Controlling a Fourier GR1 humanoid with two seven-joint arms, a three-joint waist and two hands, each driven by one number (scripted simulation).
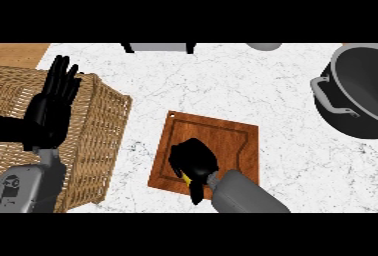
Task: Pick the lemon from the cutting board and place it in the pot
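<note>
My right hand (193,159) lies over the wooden cutting board (236,135) with its fingers curled downward. A sliver of the yellow lemon (187,176) shows under the palm; the hand covers the remainder of it. The dark grey pot (354,95) with a metal handle stands at the right edge, well apart from the board. At the left, my left hand (52,102) rests open, fingers up, above the wicker basket.
A large wicker basket (96,145) fills the left side, close to the board's left edge. A grey object on black legs (159,47) and a pale round item (264,46) sit at the counter's far edge. White marble counter (288,165) lies between board and pot.
</note>
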